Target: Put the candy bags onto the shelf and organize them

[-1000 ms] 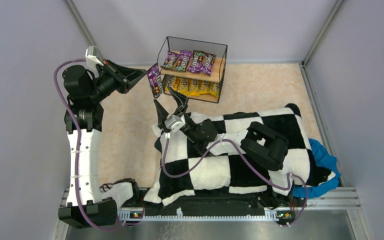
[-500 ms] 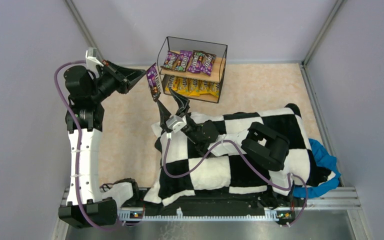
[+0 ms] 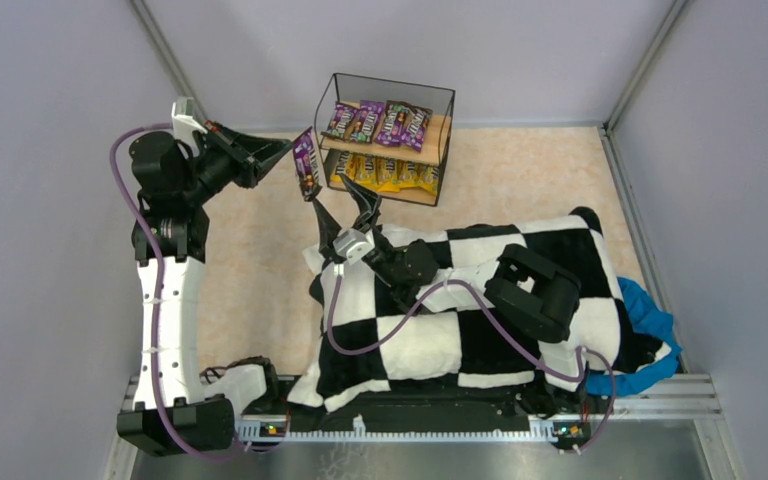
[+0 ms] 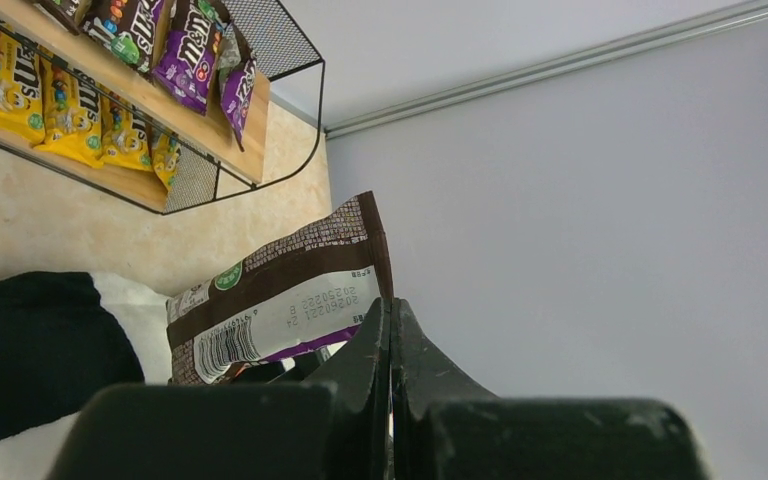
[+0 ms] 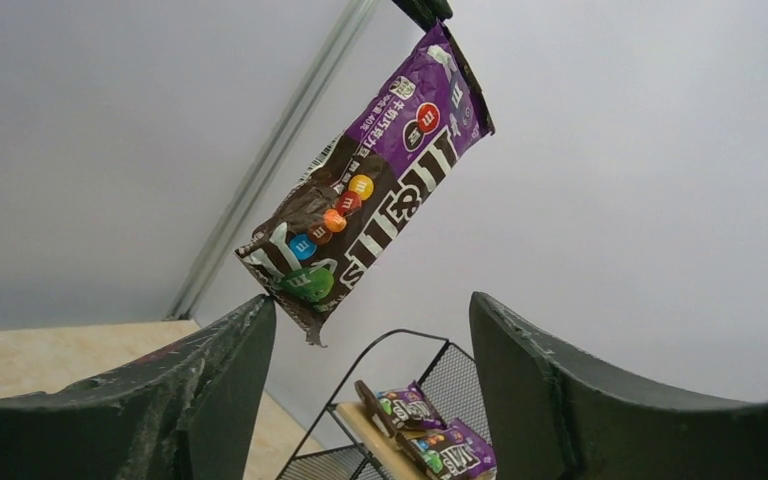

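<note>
My left gripper (image 3: 285, 152) is shut on the edge of a purple candy bag (image 3: 307, 165) and holds it in the air just left of the shelf (image 3: 385, 140). The bag also shows in the left wrist view (image 4: 280, 290) and in the right wrist view (image 5: 370, 210). My right gripper (image 3: 345, 203) is open just below the hanging bag, its left finger close to the bag's lower corner. The shelf's top board holds several purple bags (image 3: 378, 120), and its bottom board holds several yellow bags (image 3: 388, 173).
A black-and-white checkered cushion (image 3: 460, 300) lies under the right arm. A blue cloth (image 3: 650, 320) sticks out at its right. Grey walls close in the beige table (image 3: 250, 240) on three sides.
My right gripper has stayed almost still below the hanging bag. The left gripper and its bag have stayed almost still.
</note>
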Controlling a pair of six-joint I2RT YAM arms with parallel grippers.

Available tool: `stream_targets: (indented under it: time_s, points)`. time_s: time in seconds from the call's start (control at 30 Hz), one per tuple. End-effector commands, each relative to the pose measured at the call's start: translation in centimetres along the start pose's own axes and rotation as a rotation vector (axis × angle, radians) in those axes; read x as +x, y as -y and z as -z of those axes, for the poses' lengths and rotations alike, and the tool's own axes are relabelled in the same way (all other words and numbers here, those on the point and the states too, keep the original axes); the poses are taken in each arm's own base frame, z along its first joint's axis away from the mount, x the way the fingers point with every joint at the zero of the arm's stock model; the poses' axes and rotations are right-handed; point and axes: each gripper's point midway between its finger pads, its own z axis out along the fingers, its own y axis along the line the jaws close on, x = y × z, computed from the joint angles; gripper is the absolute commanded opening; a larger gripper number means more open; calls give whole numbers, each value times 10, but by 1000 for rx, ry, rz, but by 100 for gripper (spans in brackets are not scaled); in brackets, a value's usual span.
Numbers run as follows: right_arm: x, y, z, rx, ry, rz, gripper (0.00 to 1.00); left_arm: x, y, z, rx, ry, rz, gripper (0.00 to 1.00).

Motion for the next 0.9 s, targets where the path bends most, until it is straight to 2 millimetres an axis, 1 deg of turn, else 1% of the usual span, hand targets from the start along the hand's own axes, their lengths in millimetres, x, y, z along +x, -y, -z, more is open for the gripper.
stream_targets:
  time_s: [0.0, 0.07, 0.23, 0.37, 0.43, 0.6, 0.7, 0.77, 0.8, 0.87]
  points:
    - [-36, 24, -15, 99, 126, -50, 73, 2, 20, 7, 58, -2, -14, 0]
    - [-33, 20, -16, 93, 123, -53, 76, 2, 23, 8, 63, 0, -18, 0]
    - [-35, 19, -26, 109, 130, -74, 76, 4, 22, 8, 62, -8, -9, 0]
    - [-36, 9, -32, 82, 142, -78, 76, 3, 22, 7, 70, -10, -6, 0]
    - [-33, 3, -29, 67, 132, -75, 76, 3, 25, 7, 77, -10, -10, 0]
    - [-22, -5, -22, 57, 99, -73, 80, 1, 32, 8, 87, -6, -20, 0]
    - [-18, -9, -18, 50, 84, -67, 86, 0, 31, 8, 86, -5, -18, 0]
    - [-16, -10, -18, 53, 78, -66, 96, 0, 31, 8, 84, -5, -18, 0]
    - [-15, -11, -18, 55, 74, -64, 98, 0, 30, 7, 83, -5, -17, 0]
    - [-14, -12, -20, 59, 71, -59, 99, 0, 28, 6, 80, -6, -13, 0]
